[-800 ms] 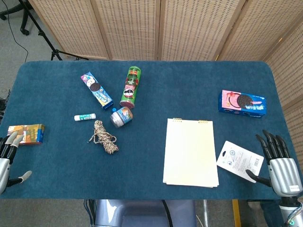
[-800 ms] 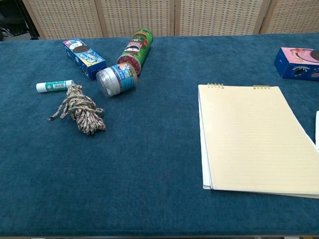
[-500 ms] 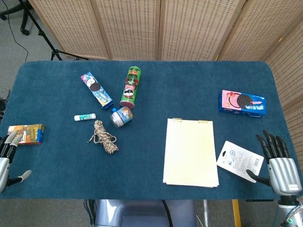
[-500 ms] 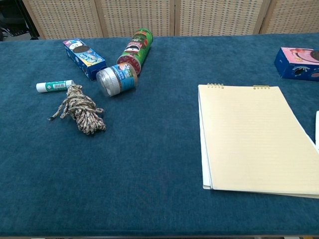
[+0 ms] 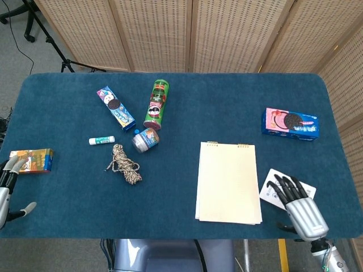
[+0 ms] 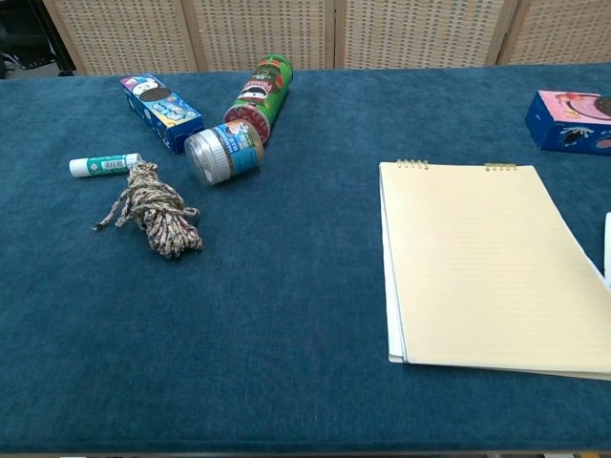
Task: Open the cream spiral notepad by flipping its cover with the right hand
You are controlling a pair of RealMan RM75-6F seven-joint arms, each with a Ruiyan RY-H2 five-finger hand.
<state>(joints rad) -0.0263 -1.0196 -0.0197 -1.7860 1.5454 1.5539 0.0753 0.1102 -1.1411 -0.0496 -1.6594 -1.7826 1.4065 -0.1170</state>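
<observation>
The cream spiral notepad (image 5: 228, 182) lies flat and closed on the blue table, right of centre, with its wire binding at the far edge. The chest view shows the same notepad (image 6: 485, 262) filling the right side. My right hand (image 5: 299, 207) hovers at the table's near right edge, just right of the notepad's near corner, fingers spread and holding nothing. It covers part of a white card. My left hand (image 5: 8, 187) sits at the near left edge, fingers apart and empty. Neither hand shows in the chest view.
A white blister card (image 5: 271, 186) lies under my right hand. An Oreo box (image 5: 290, 124) sits far right. A Pringles can (image 5: 156, 103), small tin (image 5: 146, 139), blue cookie box (image 5: 115, 108), glue stick (image 5: 101, 140) and rope bundle (image 5: 125, 165) lie left of centre. An orange box (image 5: 32, 161) is near my left hand.
My right hand has moved left and toward the near edge, now over the white card and closer to the notepad. The left hand has barely moved.
</observation>
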